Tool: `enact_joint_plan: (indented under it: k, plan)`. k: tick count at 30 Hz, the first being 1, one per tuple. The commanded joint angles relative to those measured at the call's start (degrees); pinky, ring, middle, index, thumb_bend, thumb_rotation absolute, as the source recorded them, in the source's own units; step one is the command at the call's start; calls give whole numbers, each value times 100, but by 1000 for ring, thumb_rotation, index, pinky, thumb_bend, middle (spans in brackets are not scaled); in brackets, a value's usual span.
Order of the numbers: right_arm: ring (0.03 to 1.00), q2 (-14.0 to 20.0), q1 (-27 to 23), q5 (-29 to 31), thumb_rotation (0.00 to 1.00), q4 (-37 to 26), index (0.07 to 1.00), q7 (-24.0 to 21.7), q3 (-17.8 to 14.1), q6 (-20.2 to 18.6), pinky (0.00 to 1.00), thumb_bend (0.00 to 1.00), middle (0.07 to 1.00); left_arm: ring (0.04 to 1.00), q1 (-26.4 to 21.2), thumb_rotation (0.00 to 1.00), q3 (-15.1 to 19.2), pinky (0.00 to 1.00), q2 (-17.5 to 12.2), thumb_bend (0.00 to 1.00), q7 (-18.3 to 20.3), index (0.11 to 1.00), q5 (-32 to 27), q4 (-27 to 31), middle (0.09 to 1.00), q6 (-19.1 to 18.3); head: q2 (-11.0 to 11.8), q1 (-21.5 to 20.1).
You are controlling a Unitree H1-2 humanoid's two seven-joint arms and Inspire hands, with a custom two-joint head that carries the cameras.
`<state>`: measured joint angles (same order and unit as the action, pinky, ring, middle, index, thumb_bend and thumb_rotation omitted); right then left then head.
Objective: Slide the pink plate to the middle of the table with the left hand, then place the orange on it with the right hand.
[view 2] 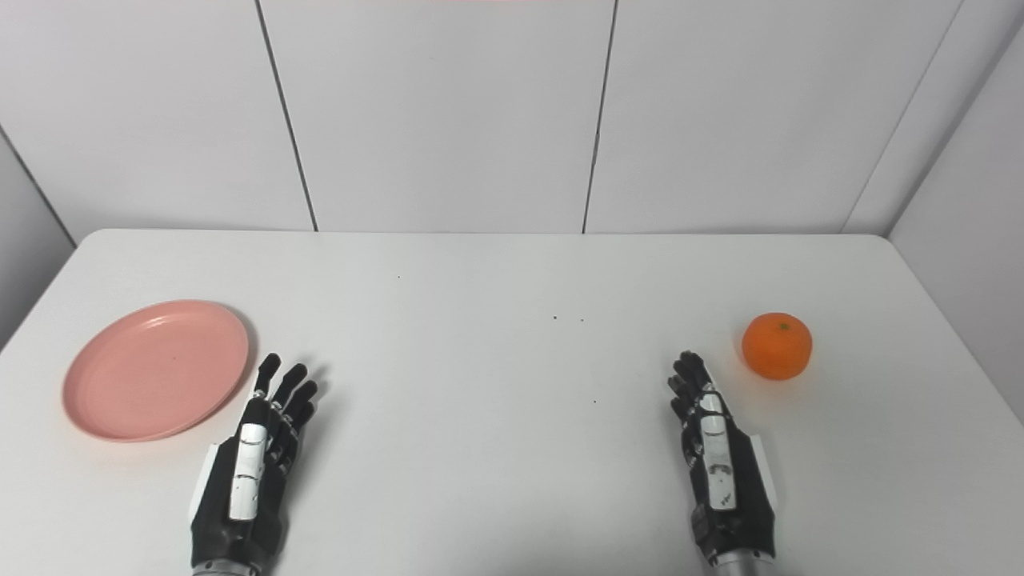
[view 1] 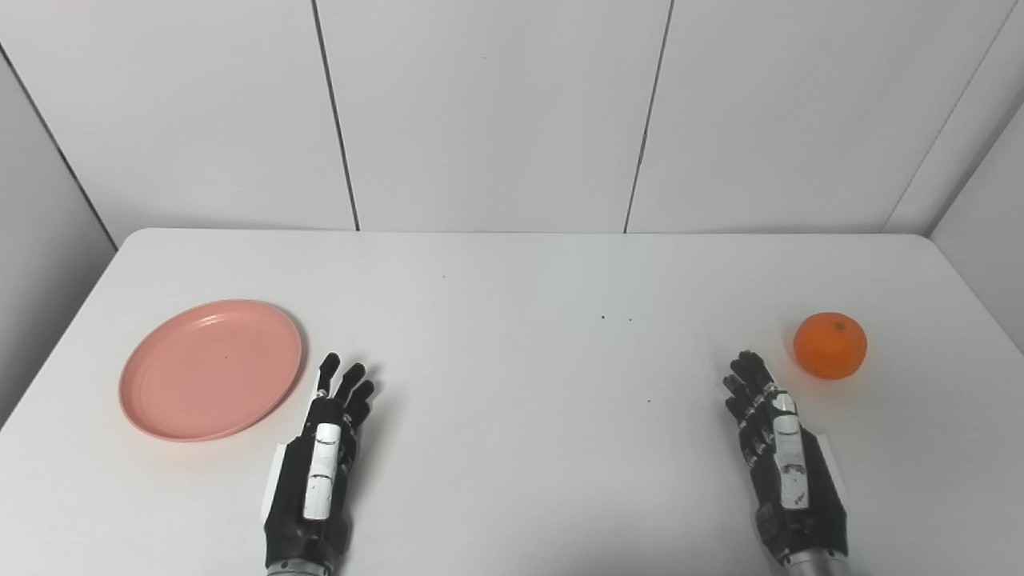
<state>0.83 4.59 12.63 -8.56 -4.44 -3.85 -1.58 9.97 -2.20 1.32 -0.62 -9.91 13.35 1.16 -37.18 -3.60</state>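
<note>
A round pink plate (view 1: 210,370) lies flat and empty on the left part of the white table (view 1: 512,384). An orange (view 1: 830,345) rests on the table at the right. My left hand (view 1: 320,464) is near the front edge, just right of the plate and apart from it, fingers stretched forward, open, holding nothing. My right hand (view 1: 780,452) is at the front right, its fingertips a short way left of and nearer than the orange, not touching it, open as well.
White wall panels (view 1: 496,112) rise behind the table's far edge. The table's rounded corners show at the back left and back right. A few tiny dark specks (view 1: 604,318) dot the middle of the tabletop.
</note>
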Motion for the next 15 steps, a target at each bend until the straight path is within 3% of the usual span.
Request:
enact_joint_plan:
  k: [1,15]
  plan:
    - [938,-54,238,47,933,118,909,26,15,-182,1000,819,935,933,800,877,35,975,40,668,0,977,57,107,947,59,-1,-7]
    - [939,-118,365,38,940,-8,913,36,45,-154,982,808,936,942,768,876,71,980,16,669,10,980,27,87,953,62,-13,-60]
